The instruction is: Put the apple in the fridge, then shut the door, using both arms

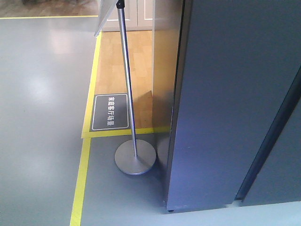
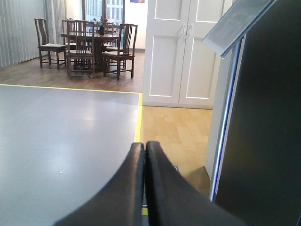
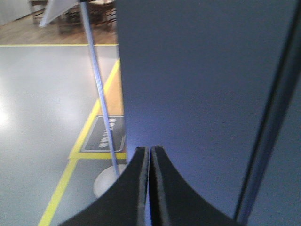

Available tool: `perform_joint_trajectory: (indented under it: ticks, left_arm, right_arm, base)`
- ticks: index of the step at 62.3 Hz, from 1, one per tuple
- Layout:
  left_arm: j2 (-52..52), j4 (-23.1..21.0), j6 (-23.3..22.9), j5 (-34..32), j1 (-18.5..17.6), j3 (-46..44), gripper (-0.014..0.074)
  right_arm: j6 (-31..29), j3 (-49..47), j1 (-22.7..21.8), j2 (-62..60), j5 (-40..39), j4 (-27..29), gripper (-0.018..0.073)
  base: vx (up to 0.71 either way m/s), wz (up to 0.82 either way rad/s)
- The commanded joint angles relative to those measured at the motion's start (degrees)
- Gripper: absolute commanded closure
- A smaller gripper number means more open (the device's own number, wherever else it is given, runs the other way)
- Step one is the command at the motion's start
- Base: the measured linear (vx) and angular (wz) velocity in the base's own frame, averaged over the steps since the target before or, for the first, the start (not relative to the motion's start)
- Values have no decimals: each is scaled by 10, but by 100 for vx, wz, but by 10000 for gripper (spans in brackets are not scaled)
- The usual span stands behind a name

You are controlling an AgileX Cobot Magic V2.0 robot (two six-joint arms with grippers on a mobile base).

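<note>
From where I stand, no apple shows in any view. The fridge (image 1: 221, 103) presents only its dark grey outside, and the door (image 3: 197, 80) looks closed or almost closed, so I judge the task is near its end. The left claw (image 2: 145, 155) and the right claw (image 3: 149, 160) are both clenched and hold nothing

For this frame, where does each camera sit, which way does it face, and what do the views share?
Front view: high on the robot, tilted down at the dark fridge, sign stand and grey floor; no robot parts show.
Left wrist view: behind the shut left gripper, facing across the floor toward a dining table and white doors.
Right wrist view: behind the shut right gripper, close to the fridge.
Front and right wrist views share the sign stand, fridge and yellow floor tape.
</note>
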Motion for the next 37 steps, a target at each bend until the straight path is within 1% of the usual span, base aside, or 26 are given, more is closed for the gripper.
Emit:
perform_joint_trajectory:
  ticks: [1, 4, 12, 19, 27, 28, 31, 37]
  left_arm:
    - [-9, 0, -4, -41, -1, 16, 603]
    - [-9, 0, -4, -41, -1, 16, 603]
    - [-9, 0, -4, -41, -1, 16, 603]
    - [-9, 0, -4, -41, -1, 16, 603]
    - [-9, 0, -4, -41, -1, 16, 603]
    - [-9, 0, -4, -41, -1, 16, 603]
    - [-9, 0, -4, -41, -1, 16, 603]
    - [-9, 0, -4, -41, -1, 16, 603]
  right_arm:
    - [29, 35, -1, -8, -95, -33, 563]
    - [37, 66, -1, -23, -130, -40, 563]
    - [67, 143, -1, -65, -186, -67, 563]
    - [112, 197, -1, -95, -237, -83, 563]
    - [156, 252, -1, -94, -320, -108, 563]
    - [160, 260, -1, -94, -340, -114, 563]
    - [164, 264, -1, -94, -348, -125, 563]
    - [160, 263, -1, -94, -378, -170, 563]
  base:
    - [0, 0]
    - [0, 0]
    - [0, 0]
    - [0, 0]
    - [0, 0]
    - [0, 0]
    - [0, 0]
    - [0, 0]
